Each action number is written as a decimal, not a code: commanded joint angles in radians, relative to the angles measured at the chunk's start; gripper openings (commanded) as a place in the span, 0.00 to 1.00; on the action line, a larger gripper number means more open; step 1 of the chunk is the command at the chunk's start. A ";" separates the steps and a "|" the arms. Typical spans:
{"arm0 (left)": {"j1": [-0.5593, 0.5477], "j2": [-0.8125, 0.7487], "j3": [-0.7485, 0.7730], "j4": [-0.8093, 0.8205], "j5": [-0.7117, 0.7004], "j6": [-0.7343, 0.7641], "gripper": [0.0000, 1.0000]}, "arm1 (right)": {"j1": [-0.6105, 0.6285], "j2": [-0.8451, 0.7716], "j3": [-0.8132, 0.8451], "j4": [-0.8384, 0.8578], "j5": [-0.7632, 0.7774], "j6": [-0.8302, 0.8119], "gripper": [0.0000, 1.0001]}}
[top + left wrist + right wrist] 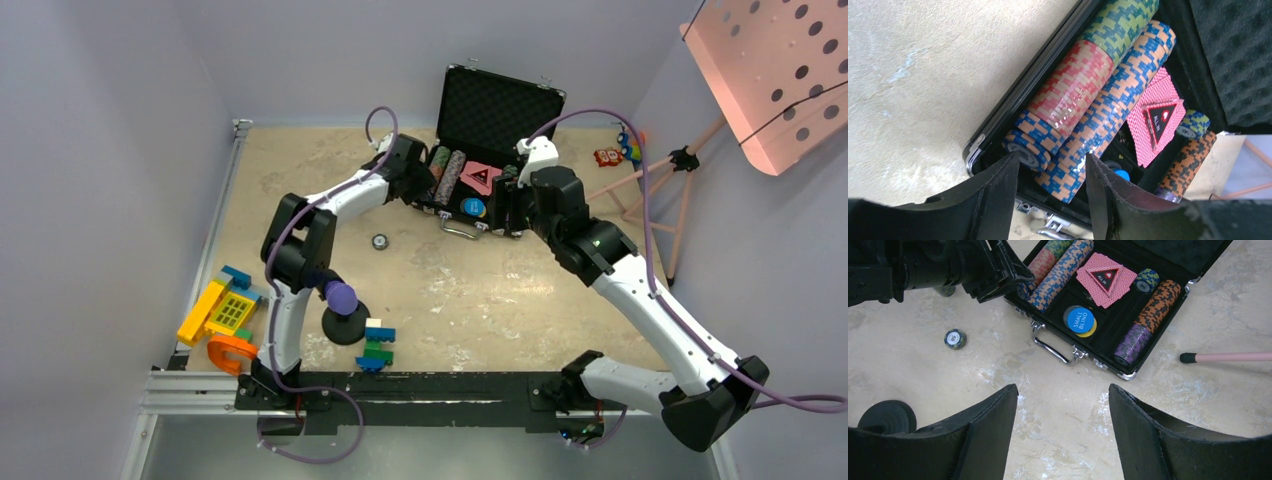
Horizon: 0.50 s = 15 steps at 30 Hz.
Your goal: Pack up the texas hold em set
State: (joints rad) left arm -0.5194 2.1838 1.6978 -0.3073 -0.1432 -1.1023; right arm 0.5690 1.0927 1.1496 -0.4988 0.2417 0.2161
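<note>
Nearest the bases: one toy-brick figure (378, 345), one purple-tipped object (342, 305) on a black round base, one brick pile (222, 312) at left. Mid-table: one short stack of poker chips, well apart from both grippers. Right gripper (1062, 387): fingers spread wide, nothing between them, hovering high by the right end of the case. Far middle: one black case (500, 105), lid up, foam lining showing. Inside: two long chip rows (1108, 105) side by side at the left end, one orange-and-purple row (1148, 315) at the right end, one short green-blue stack (1146, 280), one pink card deck (1120, 292) with a triangular ALL IN marker (1104, 277) on top, one blue SMALL BLIND button (1081, 320) overlapping a yellow one (1091, 332). Left gripper (1052, 156): fingers parted, holding nothing, over the case's left end, near ends of the two long rows showing between them; cannot tell if touching.
</note>
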 commanded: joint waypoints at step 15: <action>0.098 -0.456 -0.190 -0.106 0.035 0.461 0.99 | -0.003 -0.051 -0.020 0.069 -0.017 -0.030 0.71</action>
State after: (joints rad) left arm -0.4984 1.8111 1.5143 -0.3149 -0.1303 -0.7925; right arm 0.5690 1.0767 1.1362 -0.4824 0.2413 0.2077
